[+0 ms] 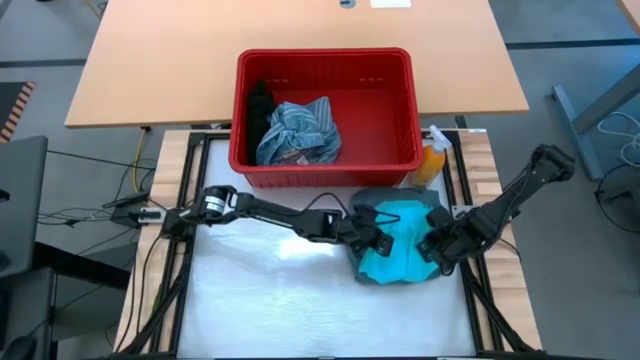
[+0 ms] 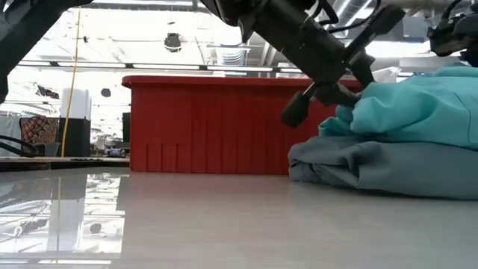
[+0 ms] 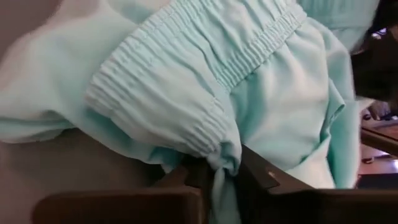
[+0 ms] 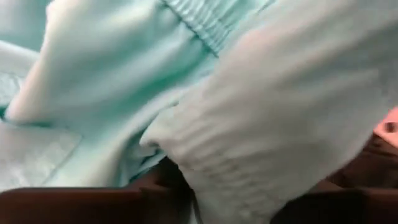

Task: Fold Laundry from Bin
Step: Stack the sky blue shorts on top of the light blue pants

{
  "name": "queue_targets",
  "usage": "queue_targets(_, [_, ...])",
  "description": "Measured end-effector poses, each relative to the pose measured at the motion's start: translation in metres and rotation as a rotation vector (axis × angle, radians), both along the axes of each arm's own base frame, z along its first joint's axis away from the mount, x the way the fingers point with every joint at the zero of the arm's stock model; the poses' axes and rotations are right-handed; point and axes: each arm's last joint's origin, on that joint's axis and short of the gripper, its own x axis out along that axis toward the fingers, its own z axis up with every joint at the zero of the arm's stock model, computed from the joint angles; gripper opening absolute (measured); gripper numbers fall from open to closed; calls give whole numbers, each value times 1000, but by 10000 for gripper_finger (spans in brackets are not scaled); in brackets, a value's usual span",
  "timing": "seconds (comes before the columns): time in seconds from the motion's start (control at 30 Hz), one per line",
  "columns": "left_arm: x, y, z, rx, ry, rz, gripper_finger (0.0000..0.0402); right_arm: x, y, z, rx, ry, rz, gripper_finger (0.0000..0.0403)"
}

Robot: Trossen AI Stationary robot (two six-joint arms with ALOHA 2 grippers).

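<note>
Left pincer pinches teal garment; right pincer is open at its other edge.
Folding underway atop grey-green garment by the tabletop's right edge; next, lay the fold flat.

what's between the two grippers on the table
The teal garment, bunched on the grey-green one: in the high view it fills the stretch from left gripper to right gripper.

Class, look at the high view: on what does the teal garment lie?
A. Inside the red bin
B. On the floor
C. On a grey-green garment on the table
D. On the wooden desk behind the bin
C: the teal garment lies on the grey-green garment, in front of the red bin.
</note>
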Motion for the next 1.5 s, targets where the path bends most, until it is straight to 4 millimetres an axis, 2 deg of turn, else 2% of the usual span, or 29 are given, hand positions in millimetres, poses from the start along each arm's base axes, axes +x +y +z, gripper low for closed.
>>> queue_targets(0.1, [0,6,2,-8,2,16,67,-6,-7,13,10,20,21,197])
queue_targets(0.27, [-5,19,16,1,13,15,108,-17,-19,36,25,50,49,238])
queue_targets(0.4, [-15,30,32,60,58,3,125,-27,-27,57,45,68,48,247])
queue_targets(0.6, [-37,37,67,128,115,9,126,-30,-30,82,88,-16,91,248])
queue_targets(0.7, [-47,30,73,145,176,-14,126,-27,-31,86,48,-74,102,248])
queue_targets(0.8, [-52,15,76,195,204,-16,126,-17,-24,85,10,-209,147,248])
queue_targets(0.9, [-45,-11,88,340,62,-73,126,-7,-11,78,-4,-297,216,235])
queue_targets(1.0, [-34,-33,95,418,-117,-195,126,-10,-3,64,-11,-288,215,197])
queue_targets(1.03, [-34,-38,93,441,-113,-228,126,-13,-1,59,-6,-283,208,177])
queue_targets(1.1, [-27,-43,76,474,-93,-234,125,-17,3,52,16,-271,192,128])
queue_targets(1.17, [-23,-39,63,485,-51,-218,125,-22,6,47,40,-237,198,70])
queue_targets(1.23, [-13,-32,53,452,-106,-224,125,-26,7,42,42,-194,194,23])
queue_targets(1.3, [-9,-26,44,391,-101,-252,125,-29,3,36,15,-158,154,19])
queue_targets(1.43, [-4,-14,11,278,9,-225,125,-34,-8,21,-69,-64,69,28])
queue_targets(1.5, [-3,-11,7,274,20,-206,125,-34,-13,10,-101,-44,41,22])
